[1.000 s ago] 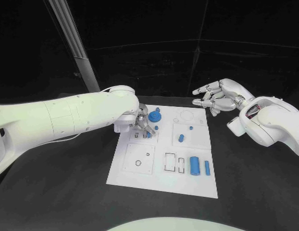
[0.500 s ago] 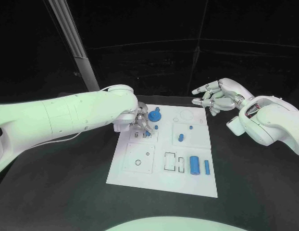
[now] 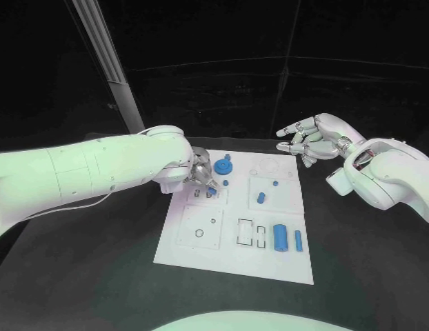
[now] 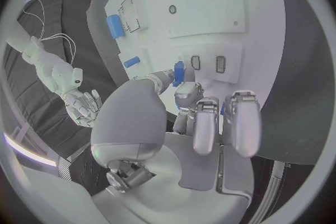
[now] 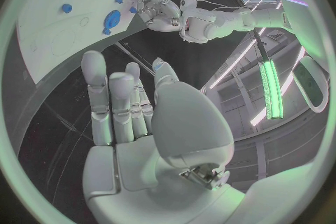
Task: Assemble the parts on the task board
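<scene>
Head view placed the left robot hand (image 3: 201, 176) low over the far-left corner of the task board (image 3: 190, 245), which lay flat in the middle of the black desk (image 3: 75, 276). Left wrist view showed it pinching a small blue part (image 4: 178, 73) between thumb and a fingertip, just beside a pair of small slots (image 4: 208, 63) in the board. The step in hand appeared to be seating that part in one of those slots. To do it well, the part would need to be turned so its long side matched the slot, brought straight above the opening, and lowered without sideways push; the pinch should loosen only once the part stood by itself. Whether the part already touched the board could not be told.

The right robot hand (image 3: 314, 141) hung in the air off the board's far-right corner, fingers apart and holding nothing.

The board was a white rectangular plate with outlined recesses. A round blue part (image 3: 223, 165) sat near its far edge, two small blue pieces (image 3: 261, 197) lay in its middle right, and two upright-looking blue cylinders (image 3: 279, 237) sat side by side nearer the robot. Several recesses remained unfilled, so the assembly seemed well short of finished.
</scene>
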Controlling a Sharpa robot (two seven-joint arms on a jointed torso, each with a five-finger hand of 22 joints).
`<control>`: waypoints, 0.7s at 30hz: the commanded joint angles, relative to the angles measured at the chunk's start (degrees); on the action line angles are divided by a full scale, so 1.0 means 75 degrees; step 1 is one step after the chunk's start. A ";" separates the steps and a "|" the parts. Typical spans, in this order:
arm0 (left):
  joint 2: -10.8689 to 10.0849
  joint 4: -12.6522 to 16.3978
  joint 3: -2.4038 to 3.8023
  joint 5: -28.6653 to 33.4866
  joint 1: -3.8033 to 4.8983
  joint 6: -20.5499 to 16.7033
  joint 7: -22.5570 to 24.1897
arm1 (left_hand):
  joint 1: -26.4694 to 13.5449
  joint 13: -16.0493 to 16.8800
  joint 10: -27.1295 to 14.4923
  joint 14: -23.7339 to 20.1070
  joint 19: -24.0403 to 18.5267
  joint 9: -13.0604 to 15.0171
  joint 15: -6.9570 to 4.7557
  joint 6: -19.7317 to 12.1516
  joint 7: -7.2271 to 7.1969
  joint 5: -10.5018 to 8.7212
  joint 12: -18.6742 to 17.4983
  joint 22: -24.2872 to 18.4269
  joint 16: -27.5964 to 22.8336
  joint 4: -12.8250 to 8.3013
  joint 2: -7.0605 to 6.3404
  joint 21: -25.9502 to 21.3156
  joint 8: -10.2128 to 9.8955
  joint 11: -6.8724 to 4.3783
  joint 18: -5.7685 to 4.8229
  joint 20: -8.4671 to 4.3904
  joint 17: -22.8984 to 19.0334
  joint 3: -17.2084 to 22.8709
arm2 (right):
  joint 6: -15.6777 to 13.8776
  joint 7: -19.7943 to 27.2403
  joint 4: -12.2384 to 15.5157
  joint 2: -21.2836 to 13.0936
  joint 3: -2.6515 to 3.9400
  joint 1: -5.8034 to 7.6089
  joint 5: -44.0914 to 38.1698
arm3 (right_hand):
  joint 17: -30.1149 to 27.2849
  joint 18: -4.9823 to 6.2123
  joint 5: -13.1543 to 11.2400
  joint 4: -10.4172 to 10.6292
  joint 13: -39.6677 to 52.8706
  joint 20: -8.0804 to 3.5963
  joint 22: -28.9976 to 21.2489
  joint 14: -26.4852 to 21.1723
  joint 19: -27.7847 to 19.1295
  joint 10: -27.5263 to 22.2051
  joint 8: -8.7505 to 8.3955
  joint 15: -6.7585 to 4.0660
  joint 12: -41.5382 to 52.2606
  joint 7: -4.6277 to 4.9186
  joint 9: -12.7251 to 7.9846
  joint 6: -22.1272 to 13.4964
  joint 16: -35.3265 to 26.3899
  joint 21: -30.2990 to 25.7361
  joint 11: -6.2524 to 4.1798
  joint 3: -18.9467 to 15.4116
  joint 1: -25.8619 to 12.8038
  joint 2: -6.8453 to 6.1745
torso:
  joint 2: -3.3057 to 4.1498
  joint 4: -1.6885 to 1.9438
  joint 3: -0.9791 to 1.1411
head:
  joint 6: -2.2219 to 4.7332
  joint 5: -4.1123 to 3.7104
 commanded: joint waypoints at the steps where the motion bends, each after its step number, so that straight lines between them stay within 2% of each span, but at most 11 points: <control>1: -0.0105 0.0146 -0.0007 0.0071 -0.0003 -0.0620 0.0029 | -0.0133 0.0013 0.0078 0.0808 0.0291 0.0029 -0.0029 -0.0072 -0.0014 0.0056 0.0032 0.0623 0.0023 -0.1232 -0.0004 -0.0005 0.0065 -0.0022 -0.0101 -0.0012 0.2011 0.1297 | 0.0063 0.0012 -0.0003 0.0004 0.0005 0.0016 -0.0040 | -0.0007 0.0135 0.0038 0.0007 -0.0011 0.0018 -0.0011 0.0048 0.0058 -0.0005 0.0039 -0.0004 -0.0051 -0.0043 0.0008 0.0022 -0.0036 -0.0028 -0.0026 -0.0031 0.0074 0.0000 | 0.0001 0.0012 -0.0001 | -0.0017 0.0025; 5: -0.0232 0.0280 -0.0021 -0.0002 -0.0040 -0.0809 -0.0012 | -0.0193 0.0032 0.0095 0.0808 0.0297 0.0057 -0.0034 -0.0077 -0.0020 0.0075 0.0049 0.0636 0.0023 -0.1282 -0.0019 0.0001 0.0101 -0.0027 -0.0103 -0.0017 0.2011 0.1375 | 0.0070 0.0014 -0.0016 0.0009 0.0004 0.0015 -0.0048 | -0.0011 0.0136 0.0045 0.0010 -0.0013 0.0018 -0.0022 0.0047 0.0055 -0.0006 0.0038 -0.0004 -0.0052 -0.0042 0.0008 0.0022 -0.0044 -0.0036 -0.0026 -0.0032 0.0072 -0.0002 | 0.0007 0.0048 0.0004 | -0.0022 0.0013; 8: -0.0289 0.0333 -0.0034 -0.0132 -0.0098 -0.0860 -0.0051 | -0.0231 0.0043 0.0107 0.0808 0.0303 0.0075 -0.0038 -0.0083 -0.0023 0.0082 0.0061 0.0649 0.0023 -0.1313 -0.0022 0.0007 0.0123 -0.0030 -0.0106 -0.0020 0.2011 0.1426 | 0.0068 0.0027 -0.0028 0.0015 0.0004 0.0015 -0.0053 | -0.0011 0.0136 0.0045 0.0010 -0.0013 0.0018 -0.0022 0.0047 0.0055 -0.0006 0.0038 -0.0004 -0.0052 -0.0042 0.0008 0.0022 -0.0044 -0.0036 -0.0026 -0.0032 0.0072 -0.0002 | 0.0009 0.0029 -0.0005 | -0.0031 0.0035; 11: -0.0309 0.0350 -0.0041 -0.0274 -0.0152 -0.0867 -0.0079 | -0.0241 0.0055 0.0115 0.0808 0.0305 0.0079 -0.0040 -0.0085 -0.0023 0.0082 0.0073 0.0652 0.0023 -0.1321 -0.0023 0.0009 0.0129 -0.0031 -0.0106 -0.0021 0.2011 0.1438 | 0.0063 0.0035 -0.0040 0.0021 0.0004 0.0014 -0.0058 | -0.0011 0.0136 0.0045 0.0010 -0.0013 0.0018 -0.0022 0.0047 0.0055 -0.0006 0.0038 -0.0004 -0.0052 -0.0042 0.0008 0.0022 -0.0044 -0.0036 -0.0026 -0.0032 0.0072 -0.0002 | 0.0015 0.0046 -0.0016 | -0.0048 0.0029; 16: -0.0324 0.0353 -0.0047 -0.0509 -0.0219 -0.0892 -0.0104 | -0.0249 0.0052 0.0115 0.0808 0.0306 0.0083 -0.0041 -0.0087 -0.0023 0.0082 0.0071 0.0654 0.0023 -0.1327 -0.0023 0.0009 0.0133 -0.0031 -0.0106 -0.0022 0.2011 0.1449 | 0.0059 0.0042 -0.0049 0.0028 0.0003 0.0014 -0.0062 | -0.0017 0.0137 0.0062 0.0020 -0.0018 0.0018 -0.0028 0.0045 0.0055 -0.0009 0.0039 -0.0003 -0.0052 -0.0041 0.0008 0.0022 -0.0059 -0.0044 -0.0024 -0.0039 0.0061 -0.0007 | 0.0014 0.0023 0.0000 | -0.0066 0.0061; 21: -0.0332 0.0354 -0.0051 -0.0698 -0.0268 -0.0934 -0.0103 | -0.0265 0.0050 0.0117 0.0808 0.0306 0.0090 -0.0042 -0.0092 -0.0024 0.0081 0.0071 0.0653 0.0023 -0.1340 -0.0027 0.0008 0.0142 -0.0032 -0.0106 -0.0023 0.2011 0.1467 | 0.0059 0.0047 -0.0058 0.0035 0.0003 0.0013 -0.0064 | -0.0018 0.0138 0.0069 0.0027 -0.0021 0.0018 -0.0042 0.0044 0.0052 -0.0009 0.0039 -0.0002 -0.0052 -0.0041 0.0008 0.0023 -0.0065 -0.0055 -0.0023 -0.0041 0.0054 -0.0007 | 0.0016 0.0019 0.0000 | -0.0069 0.0064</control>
